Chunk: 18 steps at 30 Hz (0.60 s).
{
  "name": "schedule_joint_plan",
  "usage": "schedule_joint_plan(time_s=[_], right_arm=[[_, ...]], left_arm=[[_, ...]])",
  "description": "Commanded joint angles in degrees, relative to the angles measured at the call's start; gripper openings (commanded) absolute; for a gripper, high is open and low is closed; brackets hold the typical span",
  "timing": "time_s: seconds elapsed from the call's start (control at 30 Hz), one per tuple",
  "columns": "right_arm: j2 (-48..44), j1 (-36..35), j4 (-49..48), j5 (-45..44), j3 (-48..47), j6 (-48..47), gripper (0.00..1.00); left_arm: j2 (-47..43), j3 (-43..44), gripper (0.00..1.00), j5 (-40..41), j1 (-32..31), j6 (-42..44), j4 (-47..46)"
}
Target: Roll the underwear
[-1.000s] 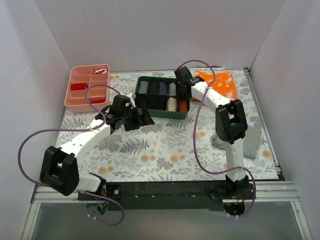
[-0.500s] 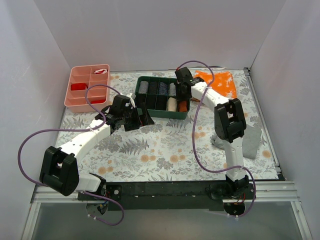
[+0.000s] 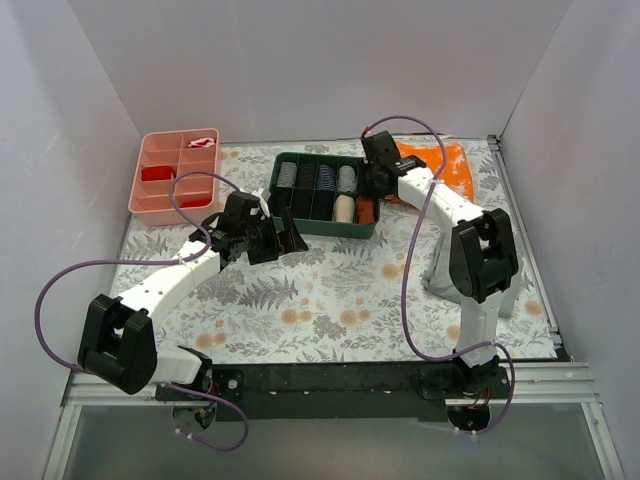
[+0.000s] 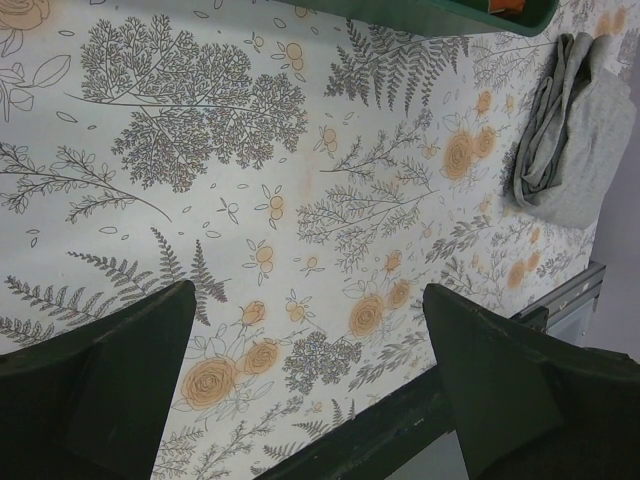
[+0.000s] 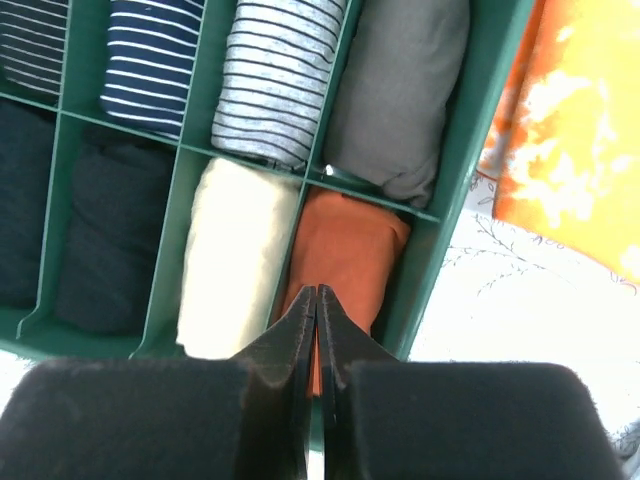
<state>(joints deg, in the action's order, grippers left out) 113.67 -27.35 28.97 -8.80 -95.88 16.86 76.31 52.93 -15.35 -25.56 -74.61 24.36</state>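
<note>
The underwear point(image 5: 345, 250) is a rust-brown roll lying in the front right compartment of the green organizer point(image 5: 470, 170). From above, the underwear point(image 3: 366, 211) shows next to a cream roll. My right gripper point(image 5: 316, 290) hovers just over the roll's near end, its fingers pressed together with nothing between them. In the top view the right gripper point(image 3: 372, 185) hangs over the organizer's point(image 3: 330, 232) right end. My left gripper point(image 4: 308, 290) stands wide open over the floral tablecloth, holding nothing. Seen from the top, the left gripper point(image 3: 290, 235) is just left of the organizer's front corner.
The organizer's other compartments hold striped, navy, grey and cream rolls. A bright orange speckled cloth point(image 3: 445, 165) lies right of the organizer. A crumpled grey cloth point(image 4: 565, 130) sits near the table's front right. A pink divided tray point(image 3: 137, 185) stands at the back left.
The right arm's elbow has swung out to the right and its gripper has shifted slightly right over the organizer. The left arm has not moved.
</note>
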Motion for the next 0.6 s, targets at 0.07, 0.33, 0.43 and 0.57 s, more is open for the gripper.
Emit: schedule_joint_plan(time_s=[0.07,0.33,0.43,0.57], right_arm=[[-3.8,-0.3,-0.2,1.0,6.4,1.6,0.07],[-1.9,-1.6,0.2,2.7,10.4,2.6,0.04],[-1.5,-1.7,1.1,0.9,8.6,2.7,0.04],[-4.1,-1.7,1.4,-1.7,6.7,2.5,0.05]], left_arm=[[-2.4,-0.3,0.98,0.0,0.3,0.2,-0.5],[-2.0,-0.3,0.98,0.1,0.4,0.0,-0.5],[-2.0,0.2,0.98,0.4,0.4,0.3,-0.4],[-2.2,1.0,0.98,0.7,0.4,0.7,0.4]])
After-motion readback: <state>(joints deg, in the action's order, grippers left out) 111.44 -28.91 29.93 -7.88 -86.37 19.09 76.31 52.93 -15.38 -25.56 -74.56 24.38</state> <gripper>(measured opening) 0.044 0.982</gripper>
